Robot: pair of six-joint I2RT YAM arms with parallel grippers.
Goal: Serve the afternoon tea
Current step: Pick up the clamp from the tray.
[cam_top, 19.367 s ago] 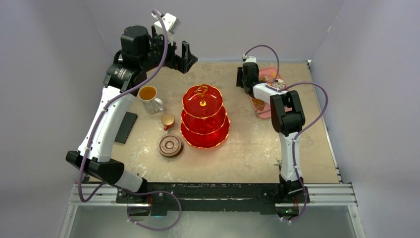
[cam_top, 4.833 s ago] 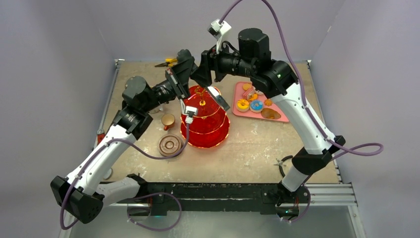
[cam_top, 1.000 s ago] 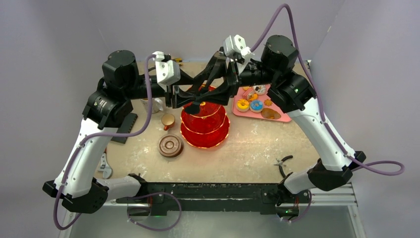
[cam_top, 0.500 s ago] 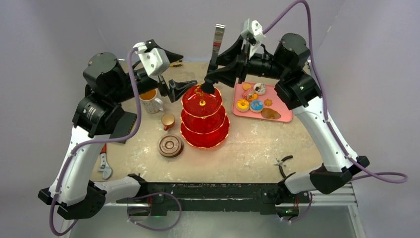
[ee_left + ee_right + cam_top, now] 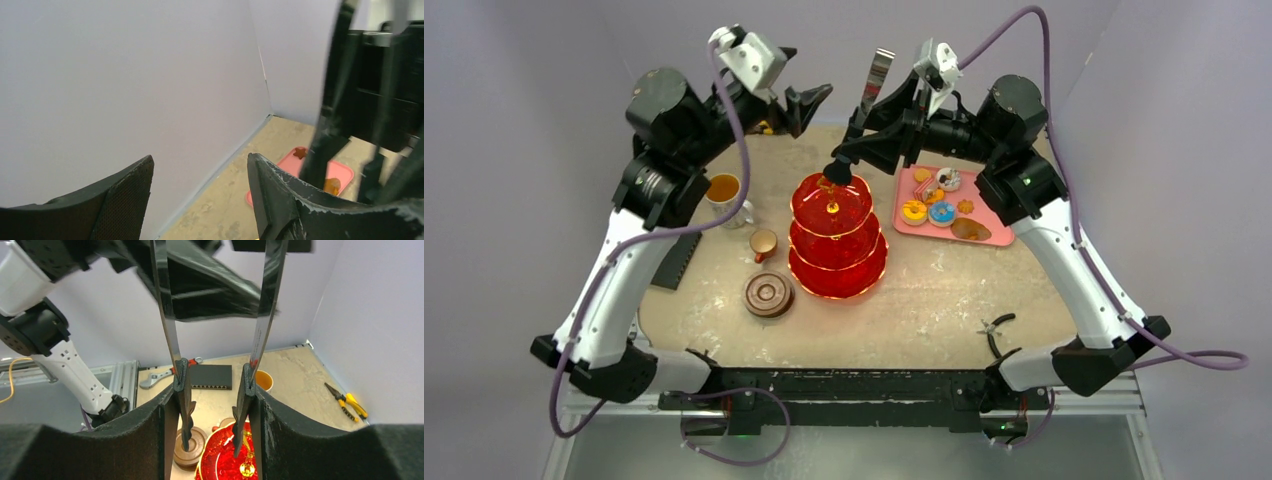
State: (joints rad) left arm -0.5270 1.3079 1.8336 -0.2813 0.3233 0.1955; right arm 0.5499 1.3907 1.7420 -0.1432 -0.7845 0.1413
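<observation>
Top external view: right gripper point(image 5: 850, 133) clamps black-and-silver metal tongs point(image 5: 876, 75) over the red translucent three-tier stand point(image 5: 834, 245), between white ceramic mug point(image 5: 727, 207) (print unreadable) and pink rectangular tray point(image 5: 994, 226); left gripper point(image 5: 805, 72) is raised, jaws apart, empty.

Table point(image 5: 924, 300): beige, mottled top with pale scuffs toward the near edge.

- Stand point(image 5: 837, 262) sat mid-table.
- Cup point(image 5: 763, 243) stood on the bare top, just left of the stand.
- Saucer point(image 5: 768, 294) lay nearer, apart from the cup and close to the stand's base.
- Mug point(image 5: 724, 197) stood back-left, orange inside.
- Black block point(image 5: 677, 257) lay flat by the left edge.
- Wrench point(image 5: 160, 376) lay near the block, toward the near-left corner.
- Pink tray point(image 5: 932, 227) lay right of the stand, not touching it.
- Black pliers point(image 5: 997, 330) lay near the right front.
- Yellow pliers point(image 5: 347, 401) lay by the far wall.
</observation>
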